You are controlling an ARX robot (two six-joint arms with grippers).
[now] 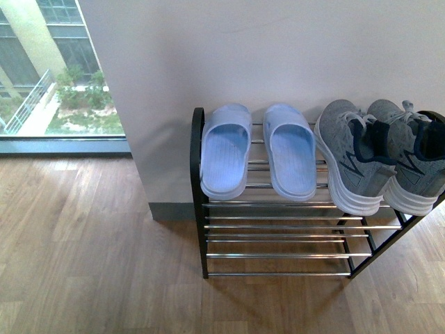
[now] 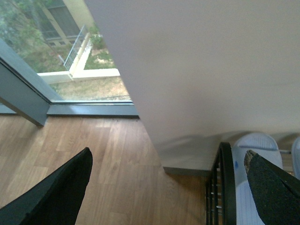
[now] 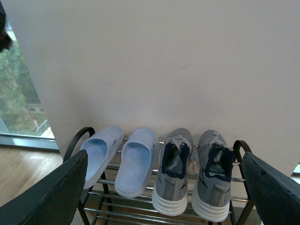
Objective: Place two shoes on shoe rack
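The shoe rack (image 1: 201, 209) is standing on the wooden floor (image 1: 83, 243) against the white wall (image 1: 264, 49), and all four shoes are resting on its top tier. The two pale blue slides (image 1: 226, 149) are lying side by side at the rack's left end, toes toward the wall, the left one just inside the black side frame. The two grey sneakers (image 1: 351, 156) are sitting next to the slides at the rack's right end, toes toward the wall, white heels hanging slightly past the front rod and the two shoes standing slightly apart. The lower tiers of chrome rods are showing beneath them.

In the right wrist view, the slides (image 3: 119, 159) and sneakers (image 3: 194, 173) are lining up across the rack (image 3: 77, 140), and the right gripper (image 3: 164, 197) is hanging back from the rack with its jaws spread wide, holding nothing. In the left wrist view, the left gripper (image 2: 168, 187) is also standing wide apart and empty, hovering near the rack's left frame (image 2: 226, 187), with one slide (image 2: 255, 154) partly showing beside it. A window (image 1: 49, 69) is showing left of the rack, beyond the wall's edge.
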